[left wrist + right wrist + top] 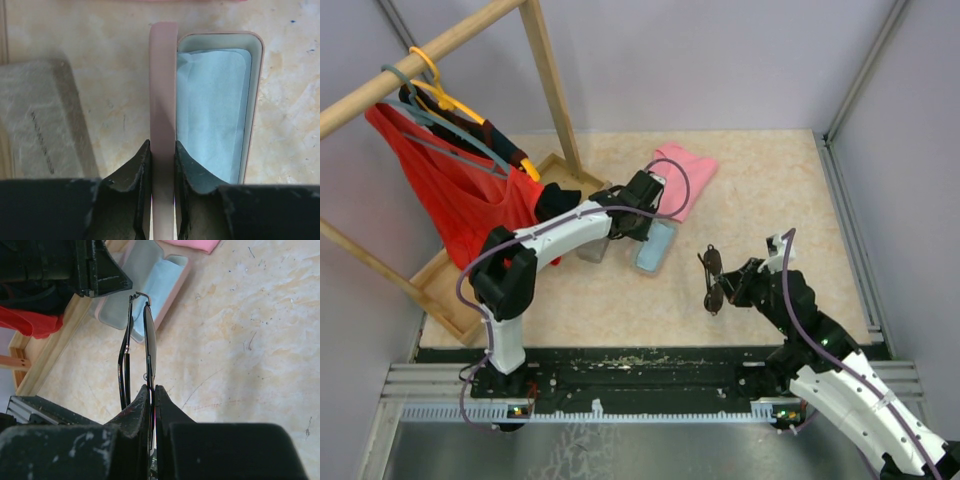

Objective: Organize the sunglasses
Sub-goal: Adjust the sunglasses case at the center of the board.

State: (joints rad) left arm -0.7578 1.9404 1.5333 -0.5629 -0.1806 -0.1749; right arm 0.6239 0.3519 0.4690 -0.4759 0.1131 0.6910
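Nearest, at four o'clock on the table [770, 200], the right gripper [151, 390] pinches a pair of sunglasses [149, 335] edge-on. At centre, the left gripper [162, 147] clamps the raised lid of an open pink case [163, 75] holding a light-blue cloth [210, 110]. Farthest, at one o'clock, lies a pink cloth [685, 175].

The counter [770, 200] looks like pale, mottled stone, smooth with faint scratches. The sunglasses [150, 340] are thin dark metal wire with glossy dark lenses. The pink case [163, 90] is smooth and matt; the light-blue cloth [212, 110] in it is soft, faintly creased. The grey case [40, 115] is matt with a felt-like grain. The left pincer [163, 147] and right pincer [152, 390] are matt black plastic, the right scuffed white. The rack [545, 70] is bare pale wood; the red garment [450, 190], ribbed cloth.
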